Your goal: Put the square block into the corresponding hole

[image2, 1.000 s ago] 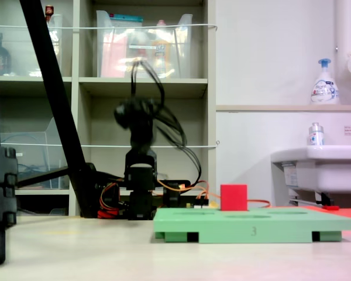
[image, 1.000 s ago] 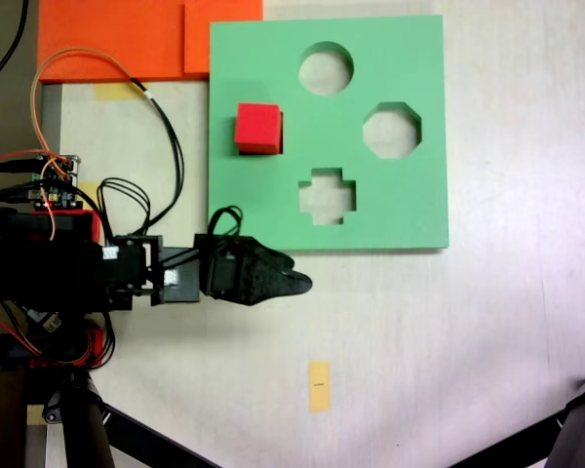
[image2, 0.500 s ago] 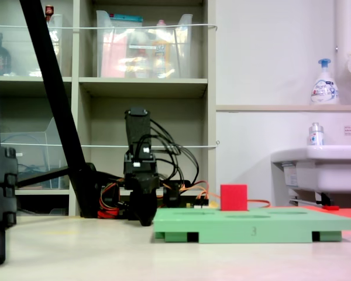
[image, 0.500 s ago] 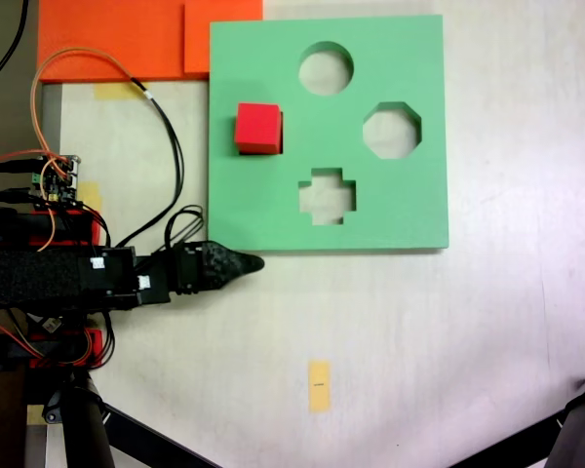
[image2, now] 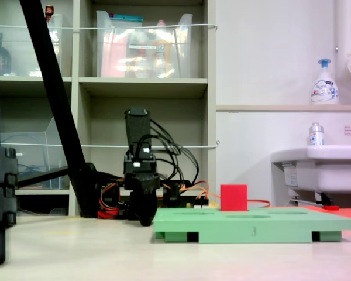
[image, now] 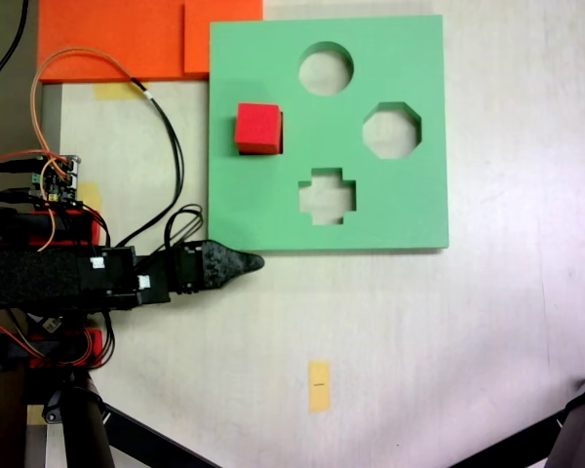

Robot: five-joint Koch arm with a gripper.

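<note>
First exterior view: red cube [image: 257, 128] is seen on the green foam board [image: 370, 219], over the square cutout [image: 279, 134] w/ a dark sliver of hole exposed at the cube's right in the first exterior view, so it is judged offset or tilted, not fully seated. In the second exterior view the cube stands proud of the board top. Gripper [image: 236, 262] is parked off the board's near edge, jaws closed to a point, nothing held. If correction is needed, cube should be nudged square to the hole's edges, then pressed straight down from above; side pushes risk shifting the board.
</note>
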